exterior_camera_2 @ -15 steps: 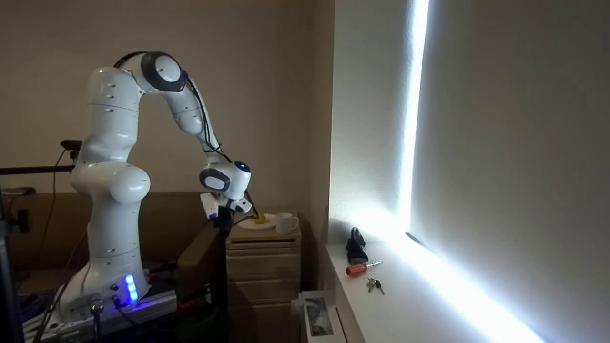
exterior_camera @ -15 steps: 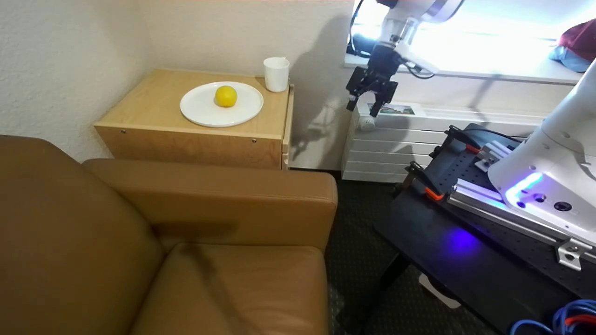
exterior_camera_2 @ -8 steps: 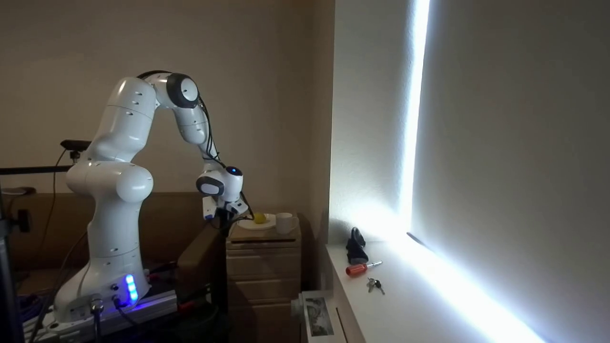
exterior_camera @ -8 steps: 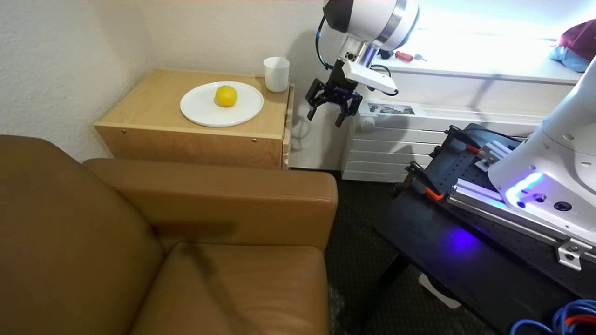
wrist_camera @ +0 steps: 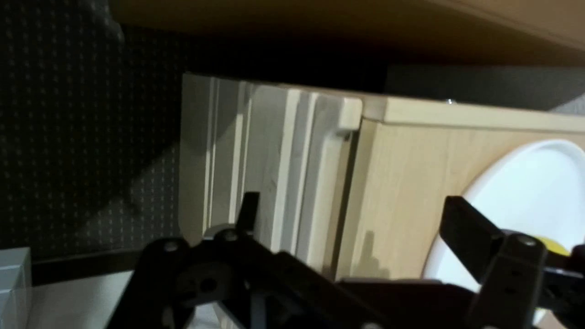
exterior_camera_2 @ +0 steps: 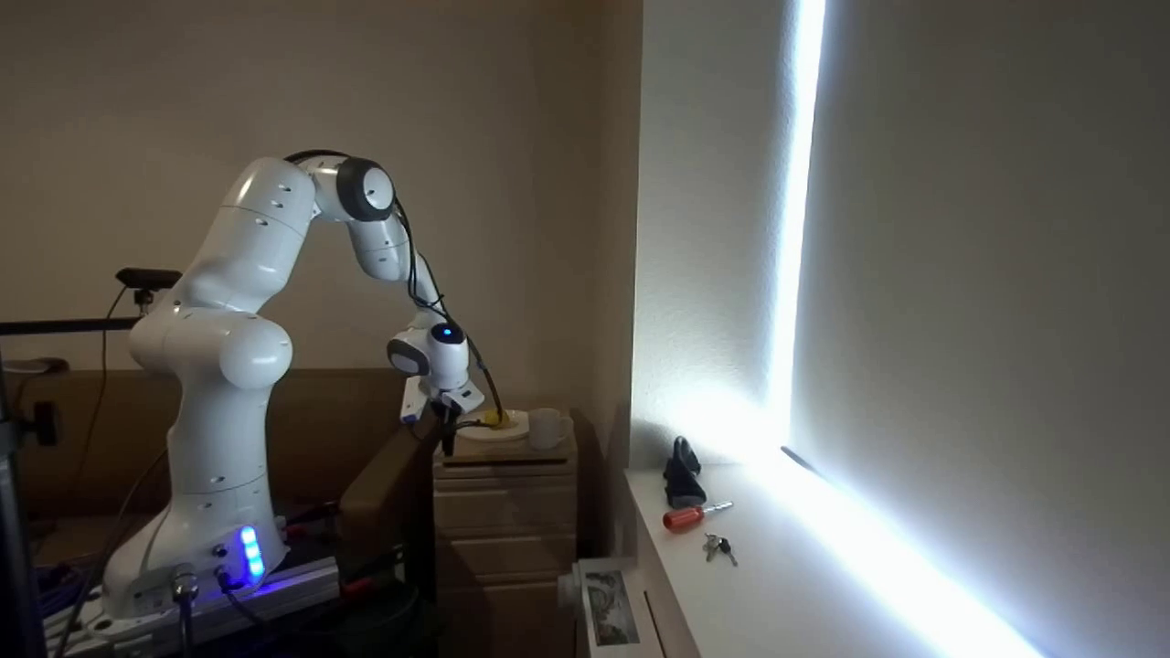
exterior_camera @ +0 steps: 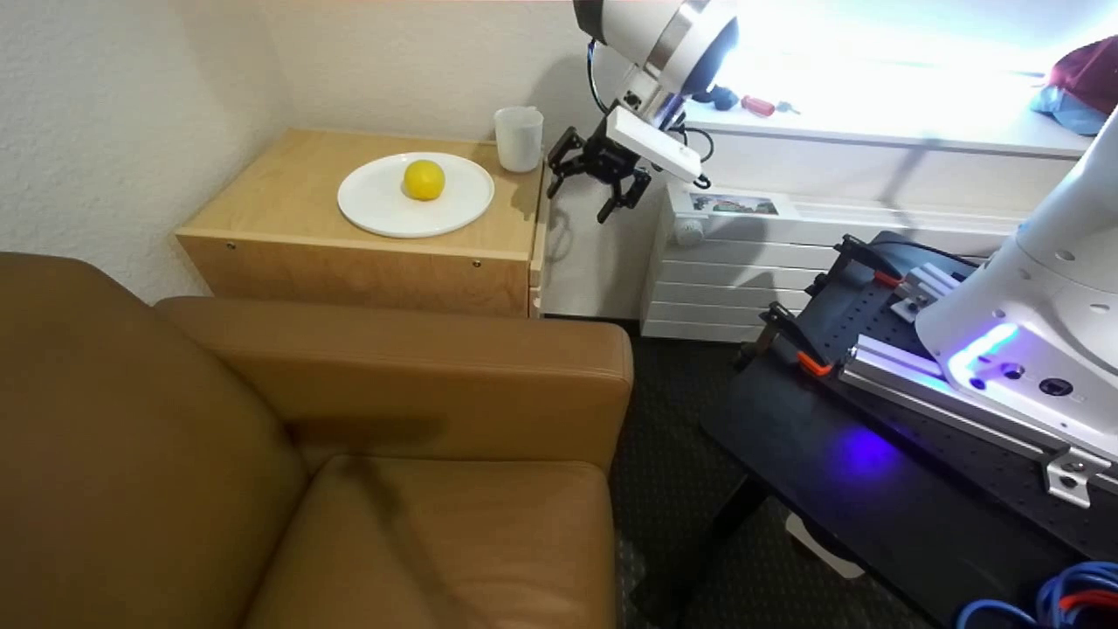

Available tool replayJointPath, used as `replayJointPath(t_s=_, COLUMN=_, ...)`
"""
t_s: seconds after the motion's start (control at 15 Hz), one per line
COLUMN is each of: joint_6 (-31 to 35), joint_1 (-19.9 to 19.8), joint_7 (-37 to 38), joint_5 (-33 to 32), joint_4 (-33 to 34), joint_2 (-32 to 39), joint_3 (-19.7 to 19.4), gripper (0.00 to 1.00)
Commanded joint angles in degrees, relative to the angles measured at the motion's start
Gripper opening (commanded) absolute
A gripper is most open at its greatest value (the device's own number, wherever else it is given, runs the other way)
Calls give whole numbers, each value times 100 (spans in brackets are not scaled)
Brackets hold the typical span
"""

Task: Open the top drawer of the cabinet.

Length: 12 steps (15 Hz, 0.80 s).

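Observation:
The cabinet (exterior_camera: 288, 183) of pale tan wood stands behind the sofa arm; its drawer fronts also show in an exterior view (exterior_camera_2: 507, 510). The top drawer (exterior_camera: 541, 223) is a thin front just under the top slab; it appears closed, with a narrow dark gap along its upper edge. In the wrist view the top drawer (wrist_camera: 325, 160) runs between my fingers. My gripper (exterior_camera: 578, 204) is open and empty, tilted, above the cabinet's front edge. In the wrist view my gripper (wrist_camera: 352, 201) has one finger over the lower drawer fronts and one over the plate. Contact cannot be told.
A white plate (exterior_camera: 376, 205) with a yellow ball-like fruit (exterior_camera: 424, 180) and a white mug (exterior_camera: 519, 140) stand on the cabinet top, near my gripper. The brown sofa (exterior_camera: 419, 349) borders the cabinet. A white radiator (exterior_camera: 725, 279) and windowsill (exterior_camera_2: 695, 585) lie to one side.
My gripper has moved left across an exterior view, from in front of the radiator to the cabinet's front edge, and has tilted. It stays open. The cabinet and drawer have not moved.

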Motion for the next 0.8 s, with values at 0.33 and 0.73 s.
replayJointPath(t_s=0.33, joint_6=652, joint_1=27, joint_7=-240, joint_5=337, joint_4=511, joint_2=812, joint_3=-163, gripper=100)
replayJointPath(t_s=0.73, joint_6=953, joint_1=177, joint_7=186, joint_5=46, joint_4=806, joint_2=1374, joint_3=-253, gripper=100)
